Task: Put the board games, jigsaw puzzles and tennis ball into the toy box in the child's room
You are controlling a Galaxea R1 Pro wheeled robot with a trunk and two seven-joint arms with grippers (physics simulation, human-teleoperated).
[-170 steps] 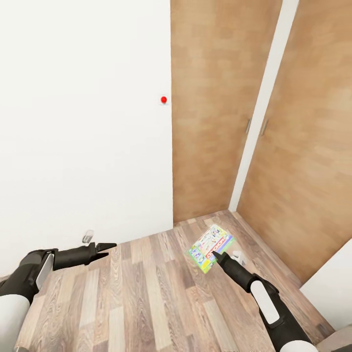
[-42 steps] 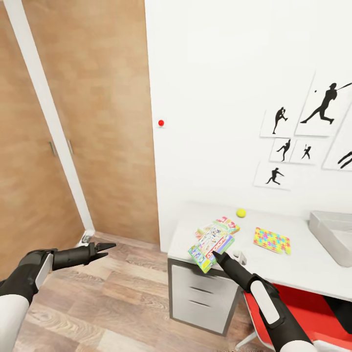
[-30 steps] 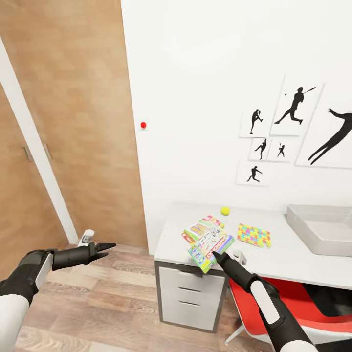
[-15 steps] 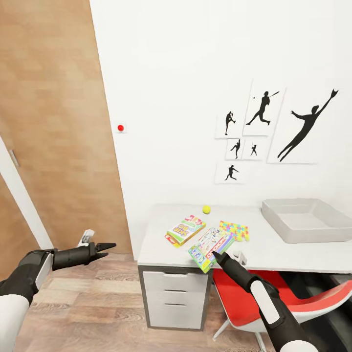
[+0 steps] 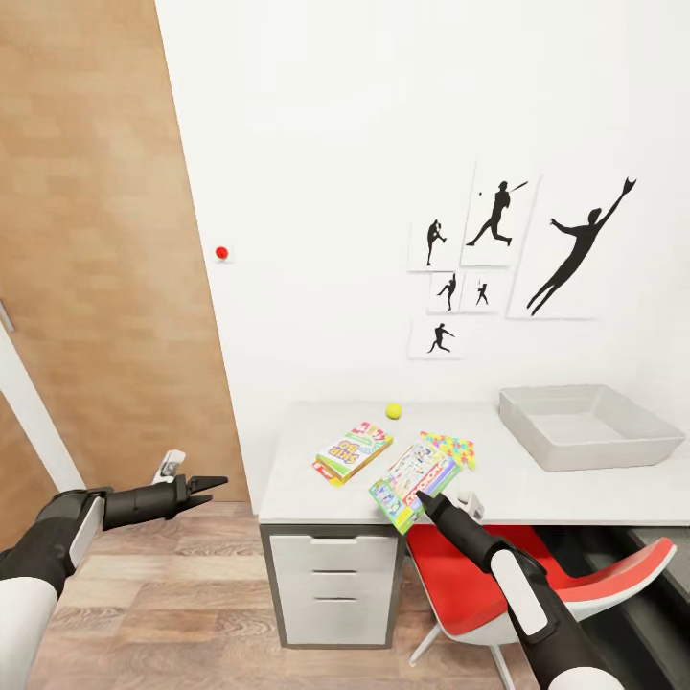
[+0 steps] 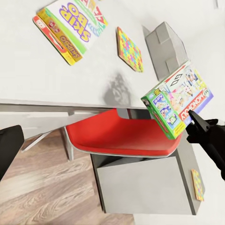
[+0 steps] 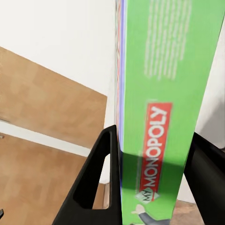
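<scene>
Two board games (image 5: 414, 476) (image 5: 353, 452), two jigsaw puzzles (image 5: 450, 447), one tennis ball (image 5: 394, 411), one toy box (image 5: 586, 427).

1. The right gripper (image 5: 423, 498) clamps a green-edged board game (image 5: 414, 472) above the table (image 5: 498, 489).
2. A second board game (image 5: 353, 452), tennis ball (image 5: 394, 410) and toy box (image 5: 586, 425) sit there.
3. The left gripper (image 5: 213, 488) hangs over the floor (image 5: 153, 594), fingers slightly parted.

The Monopoly box (image 7: 164, 117) has a bright green edge with a red logo band; its face (image 5: 414, 476) carries busy cartoon print. The Skip-Bo box (image 5: 353, 451) is green, yellow and red. The jigsaw puzzles are yellow, pink, blue and green. The tennis ball (image 5: 393, 410) is yellow-green, the toy box (image 5: 586, 428) light grey, the table (image 5: 287, 479) white, the chair (image 5: 537, 585) red.
</scene>
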